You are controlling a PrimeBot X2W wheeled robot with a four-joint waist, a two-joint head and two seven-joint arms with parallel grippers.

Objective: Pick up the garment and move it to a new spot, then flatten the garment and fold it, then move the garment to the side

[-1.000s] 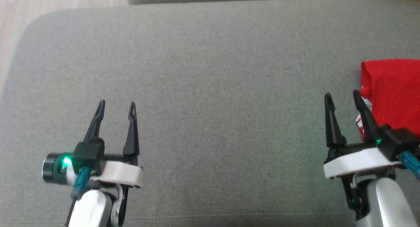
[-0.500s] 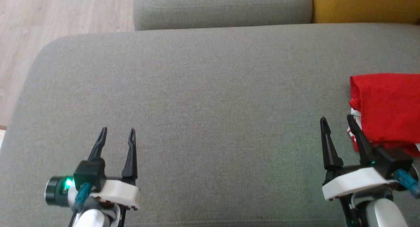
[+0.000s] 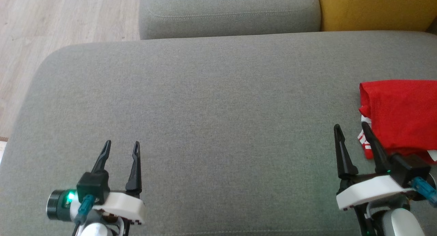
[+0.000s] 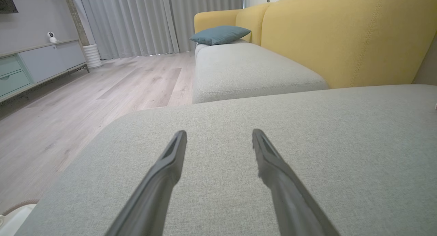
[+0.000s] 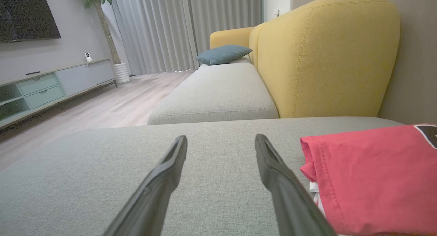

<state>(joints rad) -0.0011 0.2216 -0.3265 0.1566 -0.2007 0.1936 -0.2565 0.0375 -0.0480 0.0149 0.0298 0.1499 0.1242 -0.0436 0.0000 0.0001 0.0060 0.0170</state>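
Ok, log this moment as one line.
garment: red, looks folded, on cushion at robot's right | left gripper: open, empty | right gripper: open, empty, beside garment | stage: move-aside looks done

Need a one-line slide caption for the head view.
With left gripper and right gripper open over the grey sofa cushion, the folded red garment lies beside the right gripper.

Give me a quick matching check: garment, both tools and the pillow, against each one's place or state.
1 garment
2 left tool
3 right tool
4 pillow

A teal, on the far seat
B open, beside the garment
C red, on the right side of the cushion
D open, over bare cushion

Pairs: 1-C, 2-D, 3-B, 4-A
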